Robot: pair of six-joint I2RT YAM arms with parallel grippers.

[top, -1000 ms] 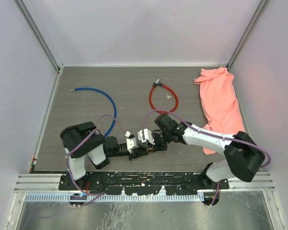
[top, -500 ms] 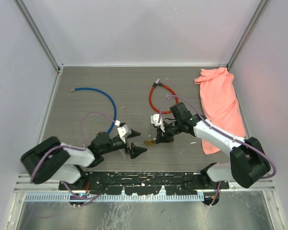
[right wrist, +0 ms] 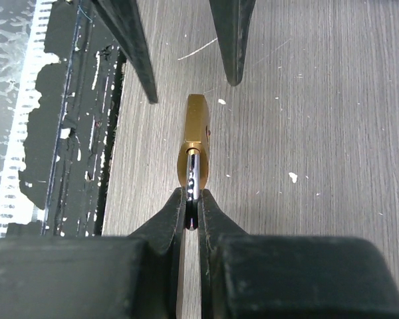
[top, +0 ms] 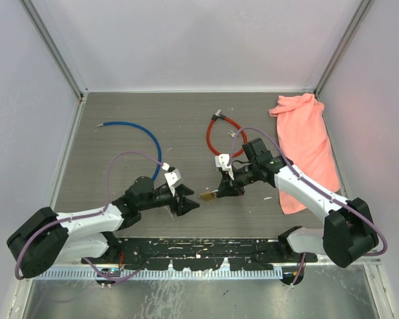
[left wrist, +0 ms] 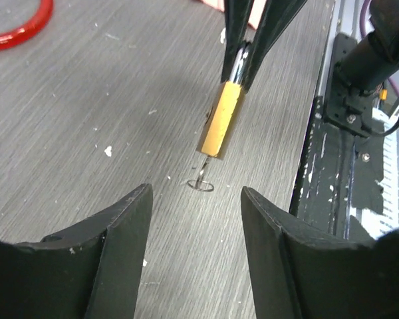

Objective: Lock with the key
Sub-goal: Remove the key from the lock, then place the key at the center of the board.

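At the far left a blue cable [top: 136, 129] lies on the bench [top: 106, 173], no part of this job. The left tool [top: 185, 203] hovers with its jaws standing apart and nothing between them, aimed at the free end of the brass padlock [top: 207, 197]. From that end hangs a thin key [left wrist: 203, 161] with a small wire ring [left wrist: 201, 185], the ring well above the bench. The key appears to sit in the keyway, so insertion looks done. The padlock itself is held off the bench between the two tools, near the front edge. The right tool [right wrist: 193, 203] is pinched tight on its steel shackle, with the lock body pointing toward the left tool. Whether the shackle is pressed home, or the key already turned, cannot be told. What likely remains is for the left tool to close on the key and turn it. Further right a red cable [top: 221, 136] and a pink cloth [top: 304, 136] lie apart from the work.
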